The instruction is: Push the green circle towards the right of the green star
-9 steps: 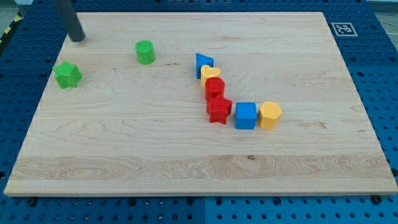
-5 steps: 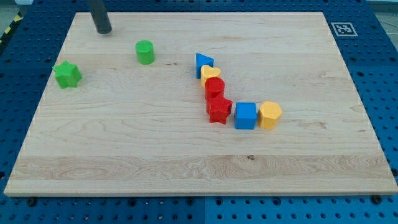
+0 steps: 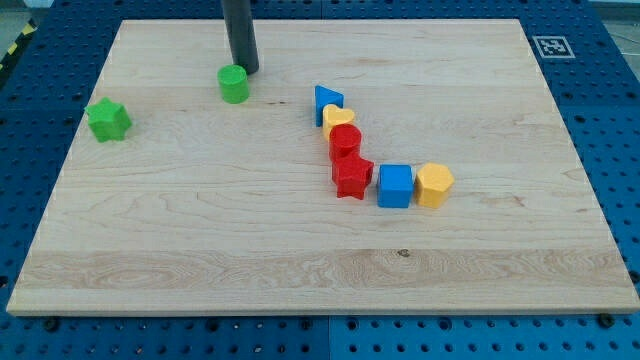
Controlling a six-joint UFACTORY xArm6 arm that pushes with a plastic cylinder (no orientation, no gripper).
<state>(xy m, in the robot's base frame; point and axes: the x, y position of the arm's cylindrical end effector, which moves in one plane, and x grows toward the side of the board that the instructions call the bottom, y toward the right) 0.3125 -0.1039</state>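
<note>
my tip (image 3: 244, 70): bare rod, no claw, just at 1 o'clock of green circle (image 3: 234, 84) | green star (image 3: 109, 119) at its 8 o'clock, near board (image 3: 300, 270) edge | bare wood between them

A pale wood-grain board (image 3: 300, 270) is seen on a blue perforated table (image 3: 620, 120). Green is shown by the circle (image 3: 234, 84) and star (image 3: 108, 120); blue by a triangle (image 3: 326, 102) and cube (image 3: 395, 186); red by a cylinder (image 3: 345, 141) and star (image 3: 351, 178); yellow by a heart (image 3: 339, 118) and hexagon (image 3: 434, 185). The rod (image 3: 239, 35) is dark grey.
</note>
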